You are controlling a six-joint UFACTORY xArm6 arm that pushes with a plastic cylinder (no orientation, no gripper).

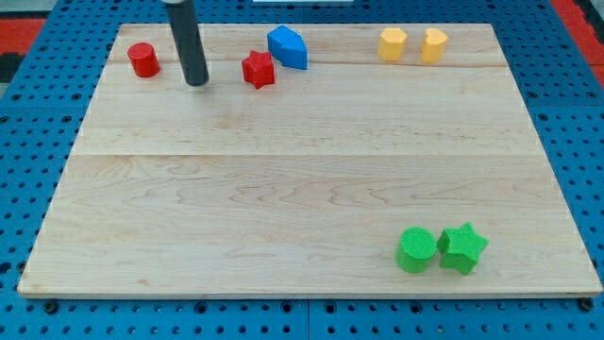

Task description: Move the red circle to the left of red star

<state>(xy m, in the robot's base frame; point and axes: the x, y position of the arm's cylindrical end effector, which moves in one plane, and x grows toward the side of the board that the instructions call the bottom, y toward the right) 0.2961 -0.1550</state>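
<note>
The red circle (pixel 143 59) sits near the board's top left corner. The red star (pixel 258 70) lies to its right, near the top edge, touching or almost touching a blue block (pixel 288 47) on its upper right. My tip (pixel 196 81) rests on the board between the red circle and the red star, a little below both and apart from each.
Two yellow blocks (pixel 393 43) (pixel 434 44) sit side by side at the top right. A green circle (pixel 416 249) and a green star (pixel 462 247) touch each other at the bottom right. The wooden board (pixel 283 189) lies on a blue pegboard table.
</note>
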